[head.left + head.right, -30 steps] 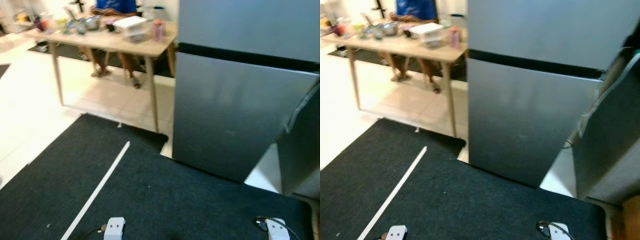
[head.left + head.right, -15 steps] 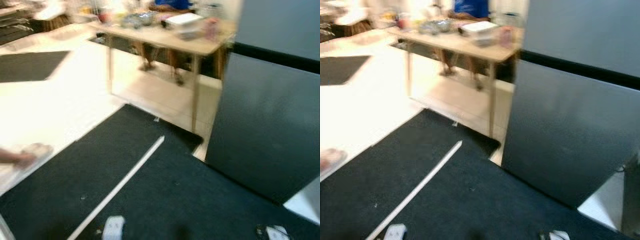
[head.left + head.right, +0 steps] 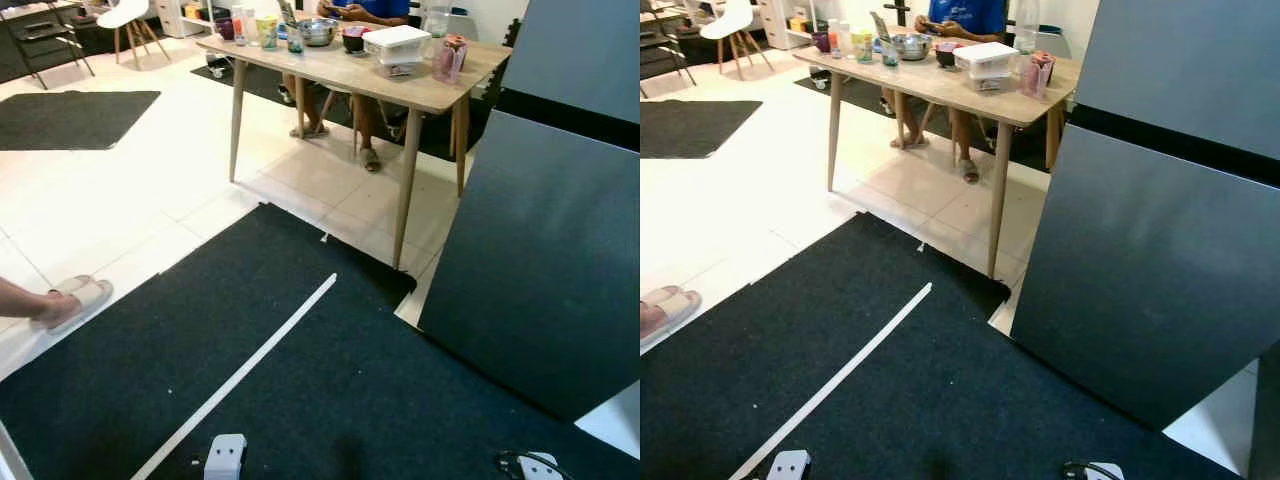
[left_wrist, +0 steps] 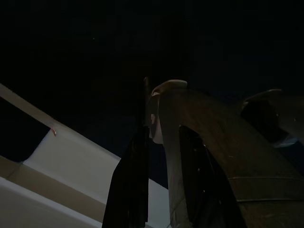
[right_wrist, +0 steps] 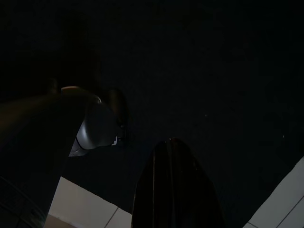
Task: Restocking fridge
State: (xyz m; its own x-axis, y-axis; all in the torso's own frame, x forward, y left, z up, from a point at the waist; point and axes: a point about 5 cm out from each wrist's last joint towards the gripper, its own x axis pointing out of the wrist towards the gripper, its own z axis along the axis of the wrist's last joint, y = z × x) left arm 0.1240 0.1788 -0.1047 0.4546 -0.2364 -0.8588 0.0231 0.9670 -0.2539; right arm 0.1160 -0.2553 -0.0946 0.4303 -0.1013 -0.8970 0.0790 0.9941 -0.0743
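The tall grey two-door fridge (image 3: 1160, 250) is standing shut just right of the light wooden desk (image 3: 350, 80), which is carrying a white lidded box (image 3: 397, 42), a steel bowl (image 3: 318, 30) and cups; a seated person is working behind the desk. Walking on risks clipping a desk leg or the sandalled foot (image 3: 68, 300) lying well left of the fridge, on the tiles; both arms are hanging idle, and the dark wrist views probably hide whether either end effector is gaping; no writing is legible.

We note: grey fridge (image 3: 1160, 270) with black band; black mat (image 3: 300, 390) with white stripe (image 3: 240, 375); pale-wood bench (image 3: 350, 80); cream tiles (image 3: 120, 190).
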